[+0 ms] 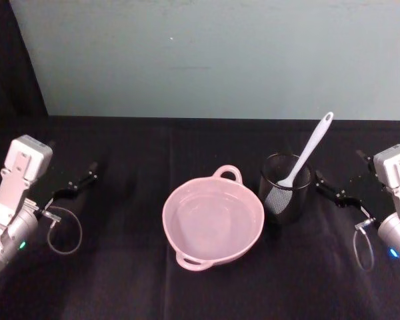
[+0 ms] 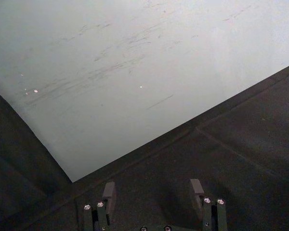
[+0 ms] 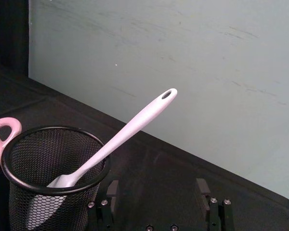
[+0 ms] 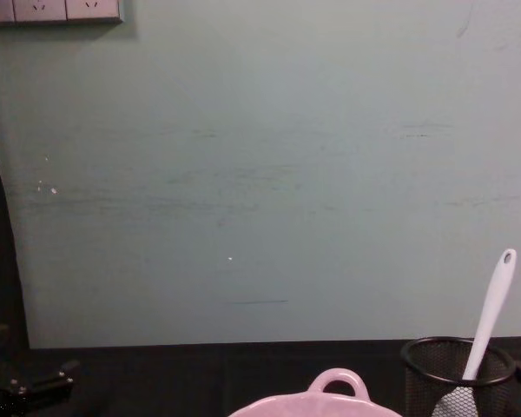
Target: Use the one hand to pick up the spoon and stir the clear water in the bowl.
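Left tool [image 2: 152, 187] hangs idle above the left edge of the black-clothed bench, its short jaws standing apart on nothing. At mid-bench sits the pale pink bowl [image 1: 175, 203], one loop handle toward the far edge and one toward the near edge, with the clear water inside faint against the pink. Just beside it on the right stands a black wire-mesh cup [image 1: 285, 208], and the white plastic spoon [image 1: 311, 150] rests in it head down, its slim handle leaning over the rim toward the far right corner with the holed end well clear of the cup. Right tool [image 3: 157, 186] waits near the right edge, close to the cup, jaws apart and empty, and looks the better placed for the pick. The spoon should handle as light and stiff, though its smooth, narrow handle may twist in a loose grip. The likely hold is the upper handle, between the cup rim and the hole. The cup looks light too, so drawing the spoon out along its lean should keep the flat head from snagging the mesh and tipping the cup toward the bowl.
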### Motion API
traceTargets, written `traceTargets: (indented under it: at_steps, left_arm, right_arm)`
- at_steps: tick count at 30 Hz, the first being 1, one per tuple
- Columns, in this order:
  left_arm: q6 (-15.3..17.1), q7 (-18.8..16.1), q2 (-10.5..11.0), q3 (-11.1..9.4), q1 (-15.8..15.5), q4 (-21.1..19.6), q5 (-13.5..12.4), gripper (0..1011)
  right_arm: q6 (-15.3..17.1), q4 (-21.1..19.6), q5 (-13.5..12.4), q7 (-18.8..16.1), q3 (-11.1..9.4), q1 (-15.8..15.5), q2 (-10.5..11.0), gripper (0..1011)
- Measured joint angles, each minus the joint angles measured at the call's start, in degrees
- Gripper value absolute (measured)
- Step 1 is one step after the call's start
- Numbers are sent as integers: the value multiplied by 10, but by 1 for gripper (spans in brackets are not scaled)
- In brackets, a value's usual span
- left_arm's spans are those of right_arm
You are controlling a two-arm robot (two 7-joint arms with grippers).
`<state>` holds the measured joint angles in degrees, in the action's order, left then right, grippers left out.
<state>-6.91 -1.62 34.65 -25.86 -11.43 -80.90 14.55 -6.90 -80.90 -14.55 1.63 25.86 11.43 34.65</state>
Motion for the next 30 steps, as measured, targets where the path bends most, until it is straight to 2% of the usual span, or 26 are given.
traceTargets:
  at_steps: [30]
  left_arm:
    - [0, 0, 0, 0, 0, 0, 0, 1005]
  right_arm:
    - [0, 0, 0, 0, 0, 0, 0, 1003]
